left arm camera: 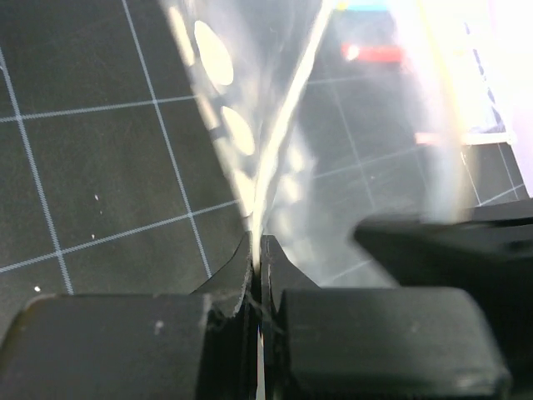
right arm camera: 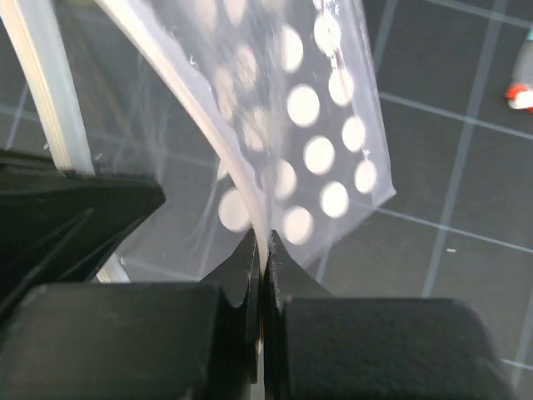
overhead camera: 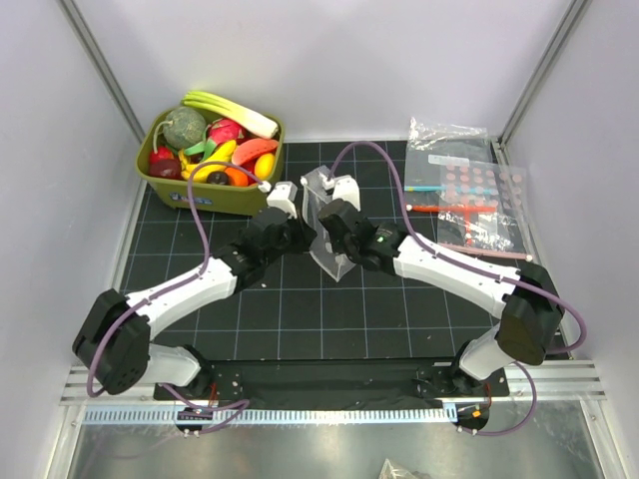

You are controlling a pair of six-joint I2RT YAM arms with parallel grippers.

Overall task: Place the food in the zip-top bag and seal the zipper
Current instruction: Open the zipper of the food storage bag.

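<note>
Both grippers hold the zip-top bag (overhead camera: 332, 262), clear with cream dots, upright over the middle of the black grid mat. My left gripper (left arm camera: 258, 250) is shut on a thin edge of the bag (left arm camera: 218, 62). My right gripper (right arm camera: 264, 246) is shut on the bag's edge too, where the white zipper (right arm camera: 200, 125) runs down into its jaws. Seen from above, the left gripper (overhead camera: 303, 222) and right gripper (overhead camera: 327, 232) meet at the bag from either side. I see nothing inside the bag (right arm camera: 321, 154). The food (overhead camera: 222, 150), toy fruit and vegetables, lies piled in the green bin.
The green bin (overhead camera: 190, 198) stands at the back left corner of the mat. Clear bags with pink-red dots (overhead camera: 469, 195) lie at the back right. White walls with metal posts close in the sides and back.
</note>
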